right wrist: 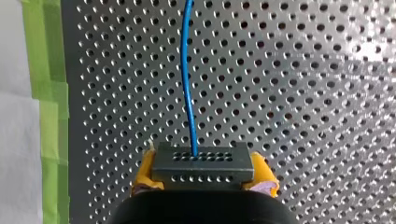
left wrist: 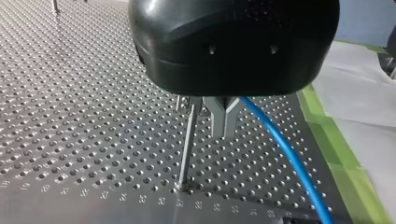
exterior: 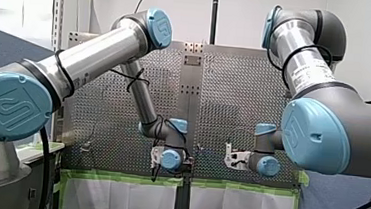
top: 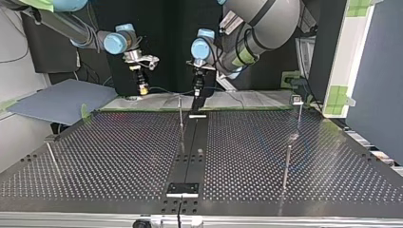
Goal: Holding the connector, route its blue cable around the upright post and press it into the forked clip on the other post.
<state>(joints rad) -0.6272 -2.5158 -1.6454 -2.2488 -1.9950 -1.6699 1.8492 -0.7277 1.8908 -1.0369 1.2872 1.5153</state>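
Barely begun, judging by the layout. Done so far: connector (right wrist: 203, 161) gripped, blue cable (right wrist: 187, 74) leading straight out of its face over the perforated table (right wrist: 303, 93). Left to do: looping round the upright post (left wrist: 187, 144), then pressing into the forked clip, which cannot be clearly made out anywhere here. No wrap around any post to be seen.

My right gripper (right wrist: 204, 173): closed onto the connector, yellow pads (right wrist: 145, 170) tight against both its sides. Hangs at the upper left of the top view, pointing straight down, near the table's far edge.

My left gripper (left wrist: 223, 119): at upper centre of the top view, likewise pointing down, just beside the post, with the blue cable running out from next to it. Fingers of this one visible below its black body; cannot tell whether closed on the cable or merely alongside.
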